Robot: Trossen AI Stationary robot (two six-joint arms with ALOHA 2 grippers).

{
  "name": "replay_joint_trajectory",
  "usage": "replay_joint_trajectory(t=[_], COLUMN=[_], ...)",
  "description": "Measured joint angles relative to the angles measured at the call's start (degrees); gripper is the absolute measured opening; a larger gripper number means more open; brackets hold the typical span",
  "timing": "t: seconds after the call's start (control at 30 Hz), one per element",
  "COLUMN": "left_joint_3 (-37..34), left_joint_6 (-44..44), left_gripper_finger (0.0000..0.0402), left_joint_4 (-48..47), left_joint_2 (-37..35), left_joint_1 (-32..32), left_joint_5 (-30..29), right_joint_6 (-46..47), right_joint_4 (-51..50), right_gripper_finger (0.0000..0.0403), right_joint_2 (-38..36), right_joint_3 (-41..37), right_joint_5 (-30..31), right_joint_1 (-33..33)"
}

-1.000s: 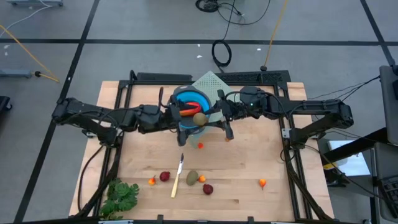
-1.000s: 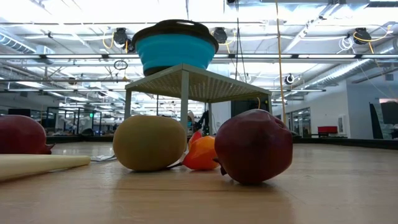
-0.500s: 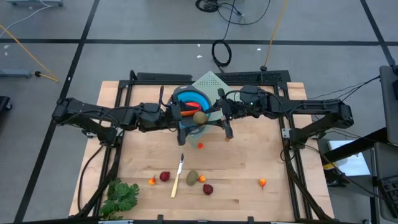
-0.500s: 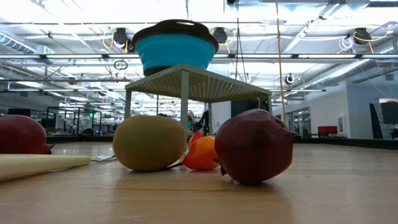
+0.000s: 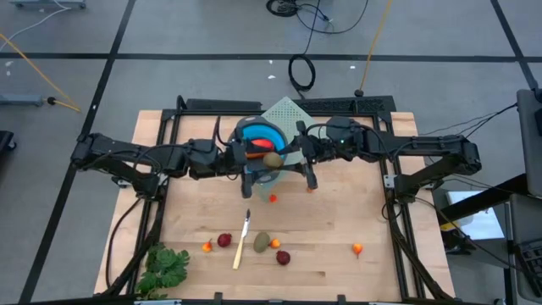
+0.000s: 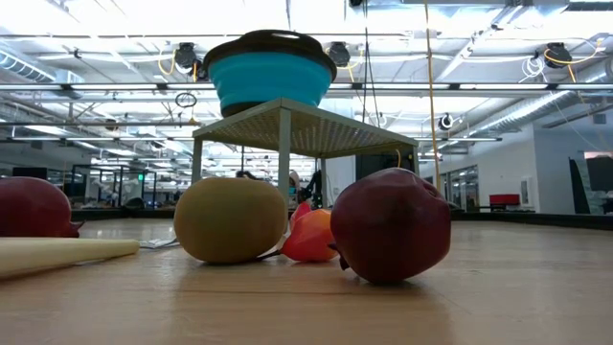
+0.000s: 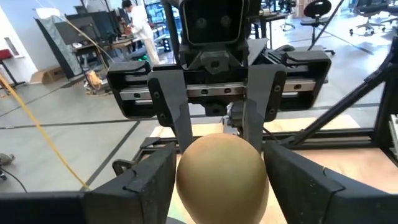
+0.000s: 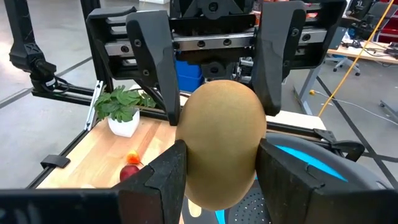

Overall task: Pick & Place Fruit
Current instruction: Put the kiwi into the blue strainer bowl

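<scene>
Both arms meet over the middle of the table (image 5: pixel 339 220), the left gripper (image 5: pixel 264 160) and the right gripper (image 5: pixel 279 159) facing each other with a brown-green oval fruit (image 5: pixel 271 160) between them. In each wrist view the near fingers and the far ones all press the oval's sides, so both pincers appear closed on it; which one bears the weight cannot be told. The double hold looks like a hand-over made right above the blue bowl (image 5: pixel 254 135), which sits raised on a pale mesh stand (image 5: pixel 284 110) and already holds an orange-red oblong (image 5: pixel 257 149). A drop here should land inside the rim. The near half of the table stays open, with a second oval (image 5: pixel 262 242), two dark red balls (image 5: pixel 223 241) and small orange bits (image 5: pixel 357 249) lying well apart from the arms.
</scene>
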Motion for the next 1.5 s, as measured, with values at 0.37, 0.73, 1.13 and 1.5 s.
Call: replay_joint_trajectory(t=[0.37, 0.73, 1.13, 1.5], left_joint_3=[0.02, 0.02, 0.02, 0.04], left_joint_6=[-0.67, -0.47, -0.47, 0.35], left_gripper_finger=[0.0211, 0.0177, 0.0175, 0.0175], left_joint_4=[-0.77, -0.94, -1.35, -4.7], left_joint_2=[-0.09, -0.09, -0.09, -0.77], left_joint_1=[0.42, 0.42, 0.41, 0.35], left_joint_5=[1.27, 1.41, 1.81, 1.23], right_joint_6=[0.07, 0.07, 1.05, 1.95], right_joint_4=[-0.11, 0.04, 0.09, 0.1], right_gripper_finger=[0.0165, 0.0165, 0.0201, 0.0221], right_joint_2=[0.02, 0.02, 0.02, 0.01], right_joint_3=[-0.02, -0.02, -0.02, 0.0], right_joint_5=[0.02, 0.0, -0.26, -0.26], right_joint_1=[0.0, 0.02, 0.04, 0.04])
